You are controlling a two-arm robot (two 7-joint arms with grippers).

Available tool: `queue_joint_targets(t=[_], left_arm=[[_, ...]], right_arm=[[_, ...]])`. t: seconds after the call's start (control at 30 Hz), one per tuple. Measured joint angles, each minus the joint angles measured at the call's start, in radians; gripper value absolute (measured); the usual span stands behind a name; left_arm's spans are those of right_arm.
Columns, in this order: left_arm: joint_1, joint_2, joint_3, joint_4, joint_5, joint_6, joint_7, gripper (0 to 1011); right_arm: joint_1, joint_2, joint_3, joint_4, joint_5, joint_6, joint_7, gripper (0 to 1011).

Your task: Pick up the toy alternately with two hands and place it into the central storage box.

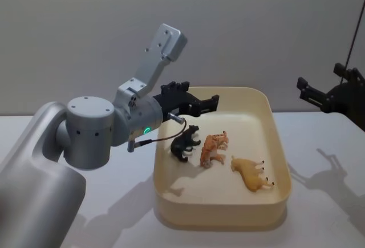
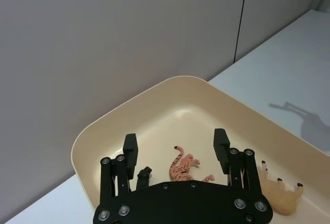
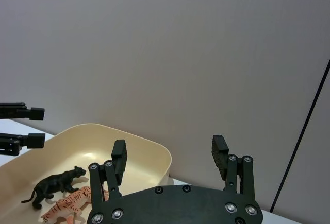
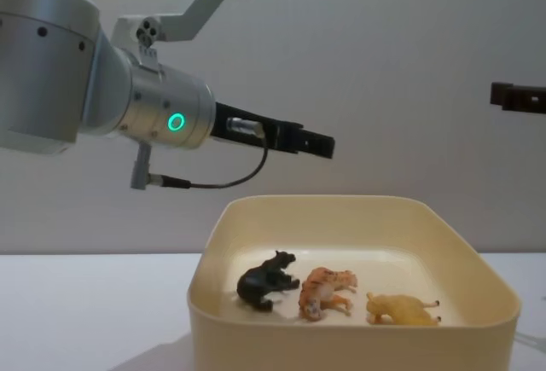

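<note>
Toys lie together inside the central storage box (image 1: 272,145), a cream-yellow tub on the white worktop (image 1: 319,162): a black panther figure (image 1: 185,142) nearest the robot's left, an orange tiger figure (image 1: 214,148) in the middle on its side, and a tan animal figure (image 1: 252,174) on its side toward the right and nearer the robot. The three are close but apart. The left hand (image 1: 211,104), on the silver arm with a green ring light (image 4: 177,122), hovers above the tub's far left corner, fingers spread wide and holding nothing. The right hand (image 1: 304,88) hangs in the air well off to the tub's right, raised above the worktop, its fingers also parted and empty.
</note>
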Motion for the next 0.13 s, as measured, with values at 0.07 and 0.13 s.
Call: queue_joint_targets(t=[0.07, 0.13], left_arm=[[-0.002, -0.001, 0.001, 0.003, 0.002, 0.001, -0.007, 910], [-0.006, -0.002, 0.003, 0.007, 0.004, 0.003, -0.018, 989]], right_arm=[[0.0, 0.0, 0.0, 0.0, 0.0, 0.0, 0.0, 1001], [0.0, 0.0, 0.0, 0.0, 0.0, 0.0, 0.0, 1001]])
